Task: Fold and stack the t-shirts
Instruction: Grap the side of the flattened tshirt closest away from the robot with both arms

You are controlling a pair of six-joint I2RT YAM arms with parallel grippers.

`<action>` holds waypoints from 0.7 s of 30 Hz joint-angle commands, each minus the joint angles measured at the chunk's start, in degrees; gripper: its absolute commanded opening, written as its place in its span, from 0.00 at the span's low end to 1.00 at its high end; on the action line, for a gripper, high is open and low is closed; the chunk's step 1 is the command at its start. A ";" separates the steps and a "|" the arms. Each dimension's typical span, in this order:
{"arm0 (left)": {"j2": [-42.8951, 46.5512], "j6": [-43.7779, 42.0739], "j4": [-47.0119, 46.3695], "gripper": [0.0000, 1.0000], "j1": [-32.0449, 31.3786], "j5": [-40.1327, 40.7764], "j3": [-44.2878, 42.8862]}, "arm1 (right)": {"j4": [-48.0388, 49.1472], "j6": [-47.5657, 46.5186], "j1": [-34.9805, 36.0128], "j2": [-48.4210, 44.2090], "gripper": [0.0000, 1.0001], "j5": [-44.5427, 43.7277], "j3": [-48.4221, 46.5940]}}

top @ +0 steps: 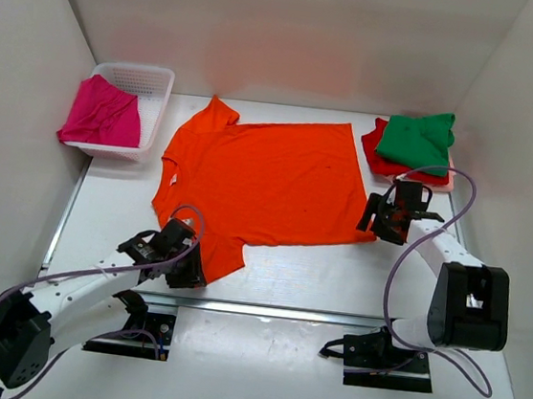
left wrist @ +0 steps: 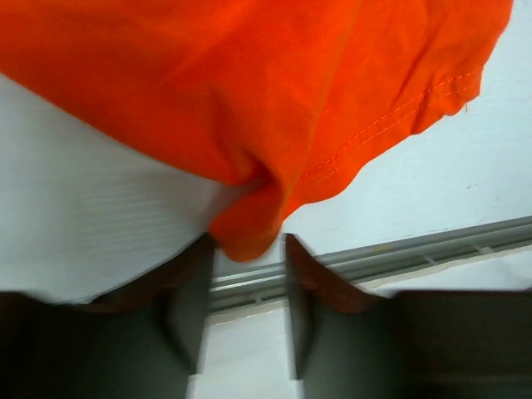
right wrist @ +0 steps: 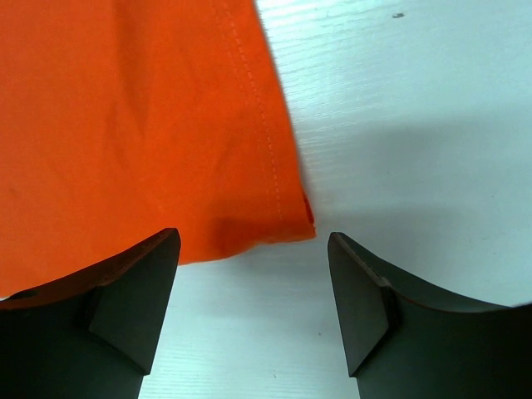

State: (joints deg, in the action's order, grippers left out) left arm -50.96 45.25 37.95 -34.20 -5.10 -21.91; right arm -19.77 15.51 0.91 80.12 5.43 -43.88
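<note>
The left gripper point(left wrist: 245, 278) is closing on a bunched fold of the orange short-sleeved cloth t-shirt point(top: 269, 176), with the cloth touching both fingertips at the shirt's near sleeve. The right gripper point(right wrist: 249, 291) is released, its jaws spread wide on either side of the near corner of the shirt's hem, just above the white table point(top: 335, 275). The shirt lies spread flat in the middle of the table, collar to the left and hem to the right. At the far left a magenta pink cloth t-shirt point(top: 103, 113) drapes over the edge of a white plastic mesh basket point(top: 151, 73). At the far right a folded green cloth t-shirt point(top: 416, 140) rests on a red cloth t-shirt point(top: 377, 140), with a pale pink edge point(top: 448, 180) showing beneath.
</note>
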 commanded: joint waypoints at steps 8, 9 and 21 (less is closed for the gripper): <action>-2.92 -0.34 -3.68 0.00 -0.26 3.61 -1.12 | 4.22 2.07 -0.82 5.48 0.70 0.19 0.20; -2.22 -0.43 -3.24 0.00 -0.69 3.61 -1.29 | 4.65 2.24 -0.47 6.71 0.69 0.19 -0.15; 4.02 -4.30 11.34 0.00 1.41 3.87 -8.23 | -6.06 3.12 4.62 1.72 0.00 -2.71 0.89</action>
State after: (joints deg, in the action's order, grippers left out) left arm -48.38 42.57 42.74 -32.34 -1.48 -27.64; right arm -19.44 18.04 3.99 86.59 4.36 -44.64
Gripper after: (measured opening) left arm 0.036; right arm 0.012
